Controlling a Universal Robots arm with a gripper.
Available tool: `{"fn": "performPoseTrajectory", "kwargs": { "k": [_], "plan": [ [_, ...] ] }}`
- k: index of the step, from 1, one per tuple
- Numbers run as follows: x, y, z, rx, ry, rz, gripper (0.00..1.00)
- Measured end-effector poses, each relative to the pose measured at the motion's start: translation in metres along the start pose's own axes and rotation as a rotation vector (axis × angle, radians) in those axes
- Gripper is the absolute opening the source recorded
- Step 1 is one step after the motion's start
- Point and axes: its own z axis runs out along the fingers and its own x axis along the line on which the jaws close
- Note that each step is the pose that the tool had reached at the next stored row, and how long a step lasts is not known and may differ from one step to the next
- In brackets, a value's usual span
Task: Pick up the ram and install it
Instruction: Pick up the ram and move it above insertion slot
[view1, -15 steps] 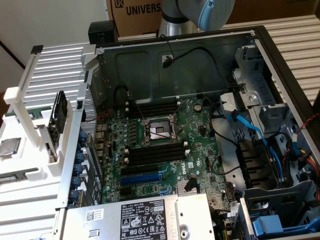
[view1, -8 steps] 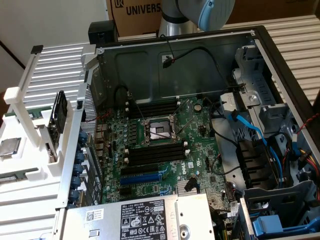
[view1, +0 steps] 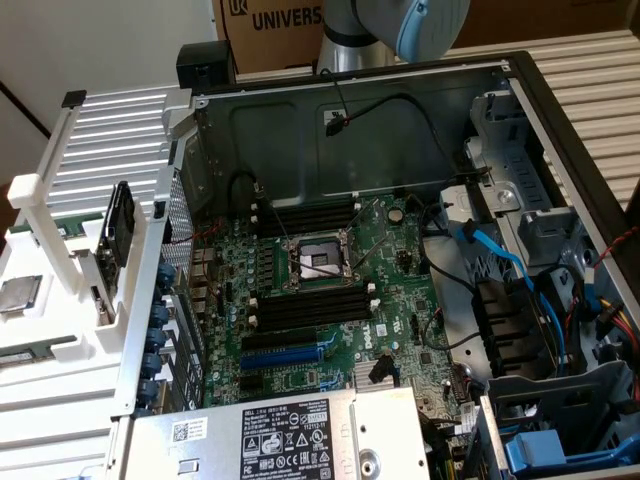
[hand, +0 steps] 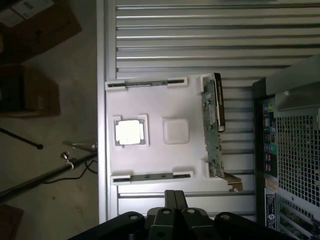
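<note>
Green and thin, the ram sits edge-up in a slot of the white tray, outside the case on the exterior view's left. My gripper hangs well above it, closed on nothing. The ram's long axis runs square to the upright card just beside one end. A like stick sits across the tray, beyond the CPU.

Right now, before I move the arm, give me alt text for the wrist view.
The pincer hangs over a white holder tray beside the computer case. The tray carries a thin ram stick along one edge, a second stick along the opposite edge, a square processor chip between them and an expansion card nearest the case.
</note>
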Motion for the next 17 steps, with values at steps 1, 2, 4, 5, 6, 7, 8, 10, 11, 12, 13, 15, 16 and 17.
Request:
{"fn": "performPoseTrajectory", "kwargs": {
  "k": [1, 2, 4, 5, 6, 7, 8, 10, 11, 12, 13, 15, 16, 17],
  "plan": [
    [0.0000, 0.0000, 0.0000, -0.0002, 0.0005, -0.018, 0.11],
    [0.0000, 0.0000, 0.0000, -0.0005, 0.0011, -0.037, 0.11],
    [0.0000, 0.0000, 0.0000, -0.0012, 0.0020, -0.073, 0.11],
    [0.0000, 0.0000, 0.0000, -0.0016, 0.0026, -0.091, 0.11],
    [0.0000, 0.0000, 0.0000, -0.0021, 0.0030, -0.109, 0.11],
    [0.0000, 0.0000, 0.0000, -0.0027, 0.0036, -0.127, 0.11],
    [0.0000, 0.0000, 0.0001, -0.0034, 0.0040, -0.145, 0.11],
    [0.0000, 0.0000, 0.0001, -0.0045, 0.0050, -0.182, 0.11],
    [0.0000, 0.0000, 0.0001, -0.0051, 0.0055, -0.199, 0.11],
    [0.0000, 0.0000, 0.0001, -0.0055, 0.0060, -0.218, 0.11],
    [0.0000, 0.0000, 0.0001, -0.0057, 0.0065, -0.236, 0.11],
    [0.0000, 0.0000, 0.0002, -0.0064, 0.0082, -0.291, 0.11],
    [0.0000, 0.0000, 0.0002, -0.0066, 0.0087, -0.310, 0.11],
    [0.0000, 0.0000, 0.0003, -0.0071, 0.0097, -0.345, 0.11]
  ]
}}
